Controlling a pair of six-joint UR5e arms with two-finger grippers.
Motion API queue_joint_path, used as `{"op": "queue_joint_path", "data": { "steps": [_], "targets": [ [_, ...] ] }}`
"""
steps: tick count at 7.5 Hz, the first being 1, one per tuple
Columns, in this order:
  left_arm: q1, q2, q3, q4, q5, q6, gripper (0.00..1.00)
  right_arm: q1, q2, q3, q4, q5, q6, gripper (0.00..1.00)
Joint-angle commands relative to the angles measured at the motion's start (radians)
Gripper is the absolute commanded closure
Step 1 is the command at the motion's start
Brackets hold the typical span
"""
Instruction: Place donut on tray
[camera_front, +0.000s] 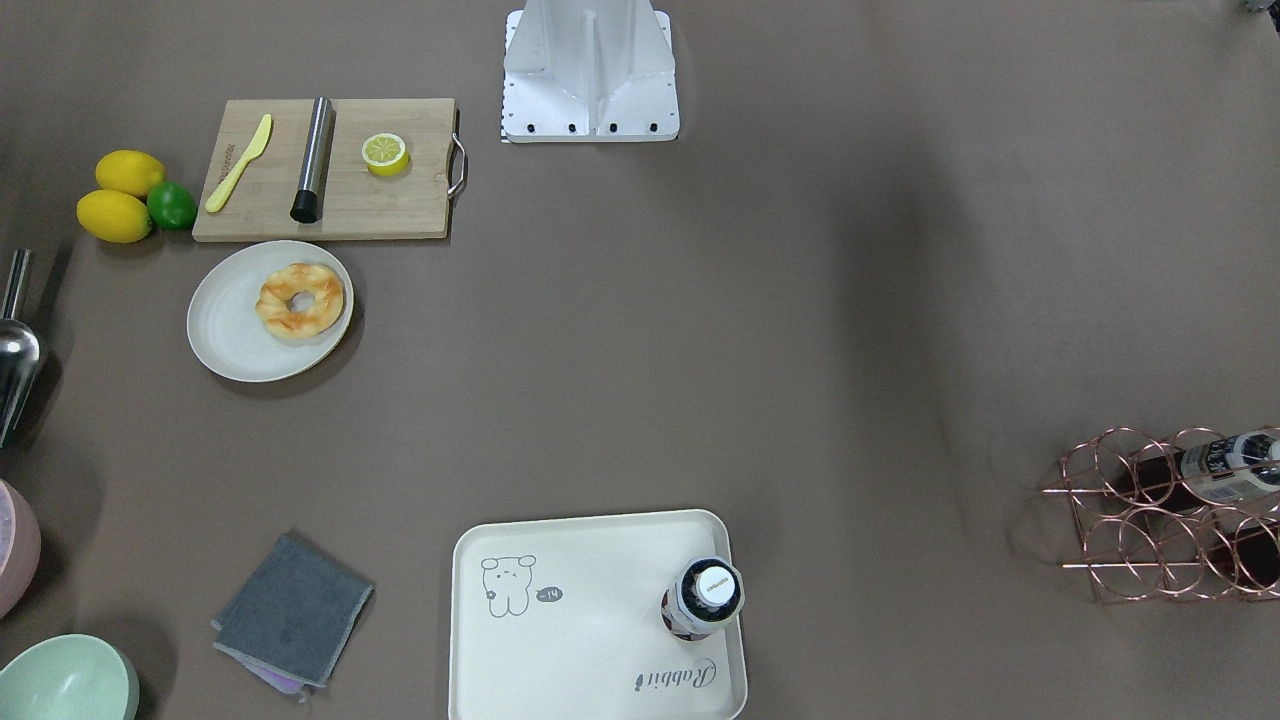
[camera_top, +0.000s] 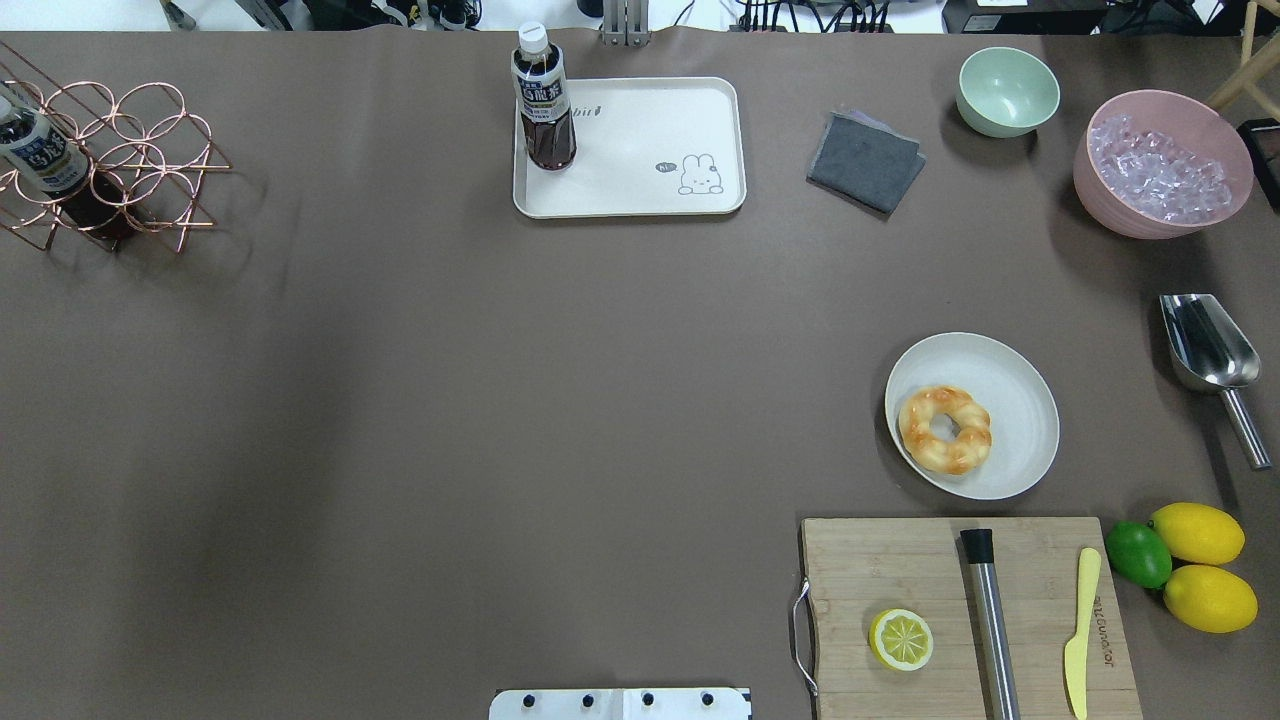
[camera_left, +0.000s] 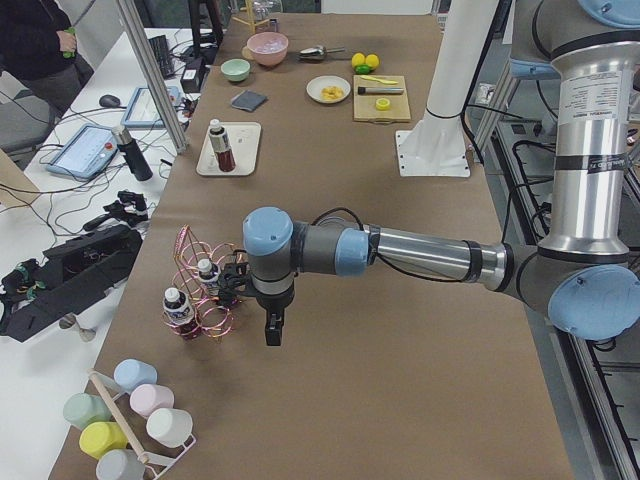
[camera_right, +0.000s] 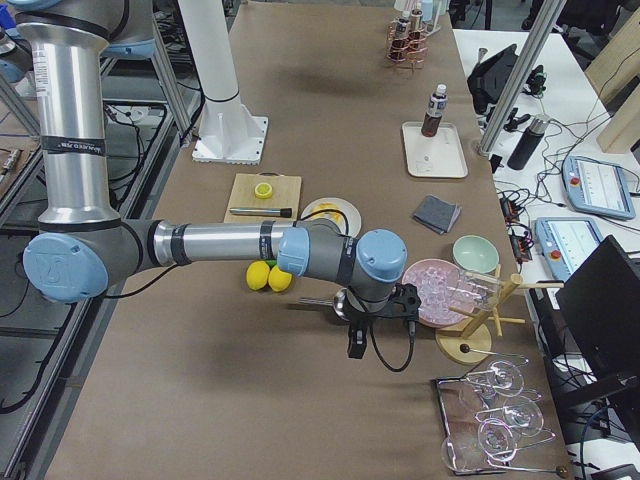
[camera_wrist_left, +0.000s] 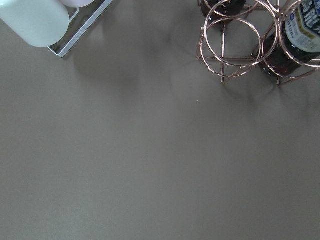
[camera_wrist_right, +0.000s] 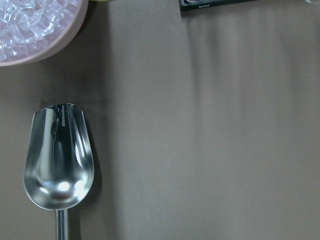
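Note:
The donut is a golden ring with pale streaks. It lies on a round off-white plate. The cream tray with the grey animal drawing stands far from it, across the table, with a dark drink bottle upright on it. My left gripper hangs near the copper rack and my right gripper hangs near the scoop. Both show only in the side views, so I cannot tell whether they are open or shut. Neither is near the donut.
A wooden cutting board carries a halved lemon, a steel rod and a yellow knife. Lemons and a lime, a metal scoop, a pink ice bowl, a green bowl, a grey cloth and a copper rack stand around.

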Motion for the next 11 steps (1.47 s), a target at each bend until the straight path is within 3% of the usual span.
{"op": "queue_joint_path", "data": {
  "steps": [1,5,6,8,11],
  "targets": [
    [-0.003,0.020,-0.004,-0.004,0.000,0.001,0.02,-0.001,0.001,0.000,0.000,0.000,0.000,0.00],
    [-0.008,0.020,-0.013,0.006,0.000,-0.005,0.02,-0.027,0.020,0.029,0.002,0.066,0.022,0.00],
    [-0.011,0.034,-0.017,0.001,0.000,-0.005,0.02,-0.082,0.034,0.067,0.021,0.074,0.189,0.00],
    [-0.013,0.035,-0.018,0.001,0.000,-0.007,0.02,-0.209,0.011,0.113,0.227,0.081,0.450,0.00],
    [-0.011,0.035,-0.024,0.001,0.000,-0.007,0.02,-0.332,-0.058,0.113,0.496,0.156,0.555,0.00]
  ]
}}
